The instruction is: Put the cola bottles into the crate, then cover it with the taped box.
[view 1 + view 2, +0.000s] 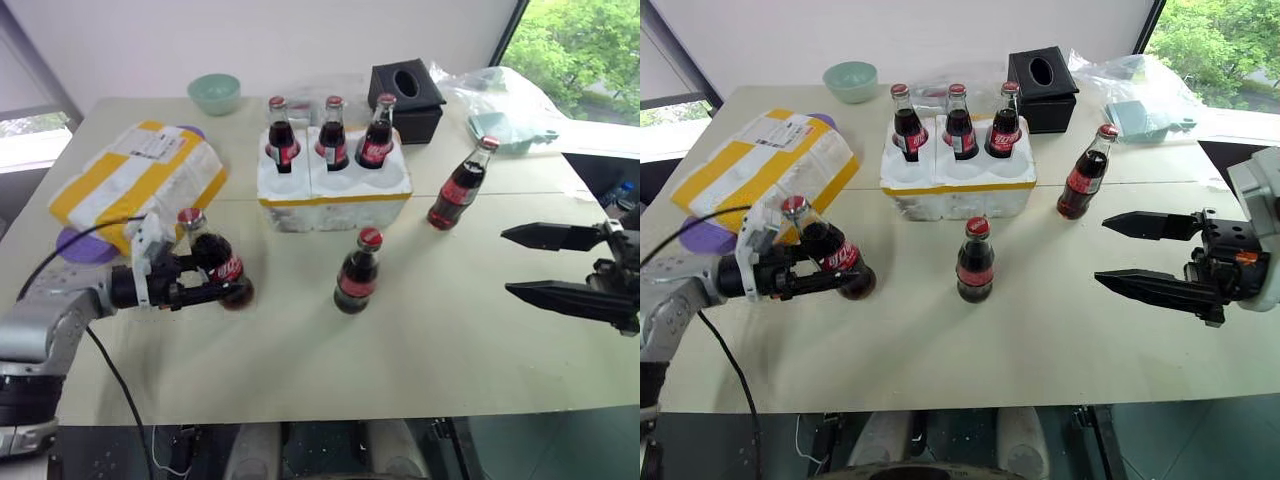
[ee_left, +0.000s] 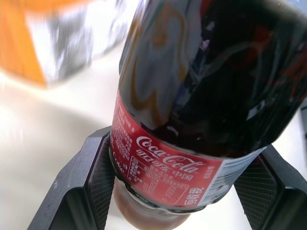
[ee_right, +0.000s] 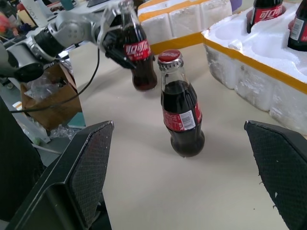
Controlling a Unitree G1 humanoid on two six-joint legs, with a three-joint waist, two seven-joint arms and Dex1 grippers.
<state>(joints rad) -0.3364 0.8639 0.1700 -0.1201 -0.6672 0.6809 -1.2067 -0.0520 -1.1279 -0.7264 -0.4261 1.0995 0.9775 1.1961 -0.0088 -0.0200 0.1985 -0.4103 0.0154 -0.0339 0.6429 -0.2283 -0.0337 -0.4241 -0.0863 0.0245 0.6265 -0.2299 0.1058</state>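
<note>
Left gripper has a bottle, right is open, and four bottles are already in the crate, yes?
Not four: three cola bottles stand in the crate, as the left eye view shows. Two more stand loose on the table. The rest holds: the left gripper is shut on a bottle, and the right gripper is open.

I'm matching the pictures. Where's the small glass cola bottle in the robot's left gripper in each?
Left eye view: small glass cola bottle, low left, before the yellow-taped white box.
Right eye view: bottle low left.
Left wrist view: bottle close up, between black fingers.
Right wrist view: bottle far behind the lone standing bottle.
Shared landmark: the left gripper clamped on it.
</note>
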